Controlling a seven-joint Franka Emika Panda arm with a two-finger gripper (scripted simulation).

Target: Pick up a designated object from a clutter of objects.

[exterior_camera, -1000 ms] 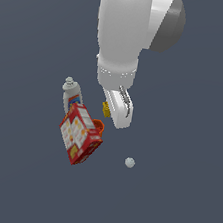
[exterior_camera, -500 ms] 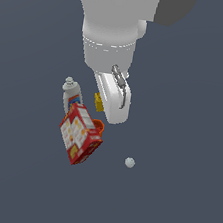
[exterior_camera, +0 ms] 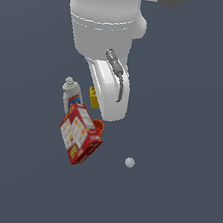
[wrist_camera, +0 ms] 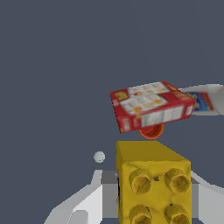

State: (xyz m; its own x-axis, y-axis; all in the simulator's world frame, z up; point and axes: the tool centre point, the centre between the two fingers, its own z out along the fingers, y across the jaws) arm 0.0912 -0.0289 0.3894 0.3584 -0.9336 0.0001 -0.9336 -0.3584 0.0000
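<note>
The designated object, a yellow block (wrist_camera: 153,183) with round dark holes, fills the space between my gripper's (wrist_camera: 151,199) white fingers (wrist_camera: 85,203), and the gripper is shut on it. In the exterior view only a sliver of the yellow block (exterior_camera: 92,97) shows beside the white hand (exterior_camera: 110,95), above the clutter. The rest of the clutter lies below: a red printed box (exterior_camera: 80,134), an orange cup (exterior_camera: 98,125) tucked behind it, a white bottle (exterior_camera: 71,94) with a coloured label, and a small white ball (exterior_camera: 129,162) off to the exterior view's right.
In the wrist view the red box (wrist_camera: 151,105) lies over the orange cup (wrist_camera: 151,130), with the bottle (wrist_camera: 205,99) beside it and the ball (wrist_camera: 99,156) apart. The floor is plain dark grey.
The arm has risen toward the camera and looms larger. The yellow block has gone up and slightly to the exterior view's left with it. The other objects stay put.
</note>
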